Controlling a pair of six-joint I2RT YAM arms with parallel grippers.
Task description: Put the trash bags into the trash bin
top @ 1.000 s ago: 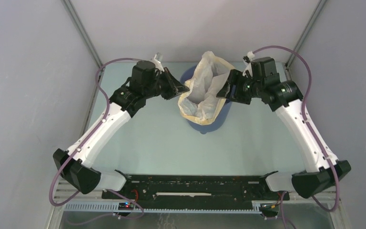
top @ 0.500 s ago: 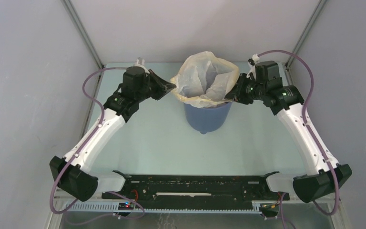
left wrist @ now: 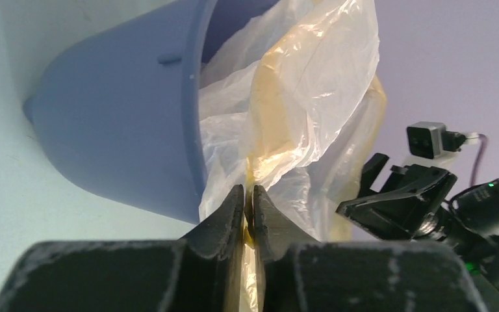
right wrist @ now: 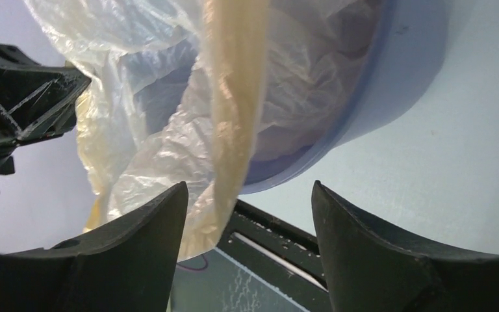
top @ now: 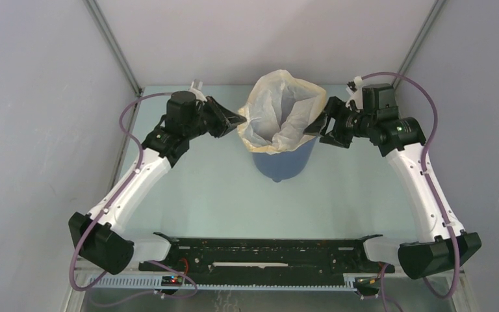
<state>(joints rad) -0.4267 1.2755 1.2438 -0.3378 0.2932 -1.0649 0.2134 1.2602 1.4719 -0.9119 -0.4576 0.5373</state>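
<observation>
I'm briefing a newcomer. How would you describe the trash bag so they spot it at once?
At the far middle of the table stands a round blue trash bin. The trash bag rises from its mouth: crinkly, translucent, pale, yellow-rimmed, unlike the smooth bin.

The right hand (top: 316,125) is open around the trash bag (top: 279,107) rim

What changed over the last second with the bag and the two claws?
Both claws drew apart, spreading the trash bag wide open over the trash bin. The right claw stayed open around the rim. The left claw stays shut on the rim; the bin stayed put.
</observation>
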